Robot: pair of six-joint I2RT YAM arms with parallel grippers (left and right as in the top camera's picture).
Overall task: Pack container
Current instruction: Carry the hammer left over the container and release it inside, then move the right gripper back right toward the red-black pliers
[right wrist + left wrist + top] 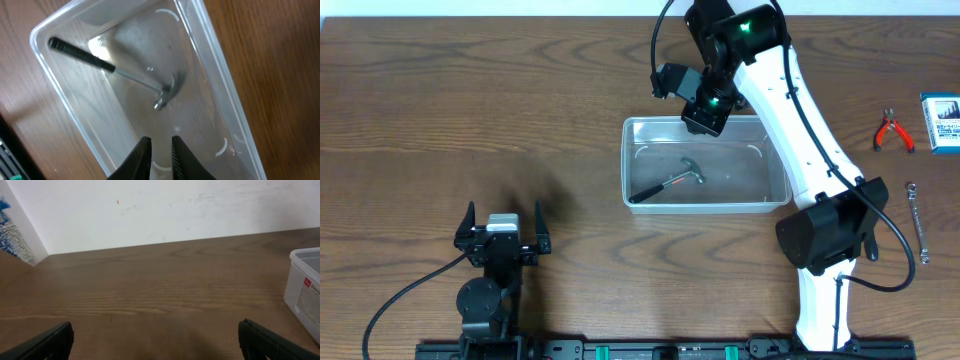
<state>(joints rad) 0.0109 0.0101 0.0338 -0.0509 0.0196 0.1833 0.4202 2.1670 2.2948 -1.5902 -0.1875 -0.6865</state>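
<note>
The clear plastic container [705,207] sits at the table's middle right, with a hammer [672,182] lying inside on its floor. My right gripper [708,112] hovers over the container's far rim. In the right wrist view its fingers [161,142] are almost together and hold nothing. They are above the tub's floor [220,65], just short of the hammer [125,74]. My left gripper [503,222] rests near the front left, wide open and empty [155,340]. The container's corner [305,290] shows at the right of the left wrist view.
Red-handled pliers [894,132], a small blue-and-white box [941,122] and a metal wrench [918,222] lie at the table's right edge. The right arm's base [825,235] stands at the table's front edge, on the right.
</note>
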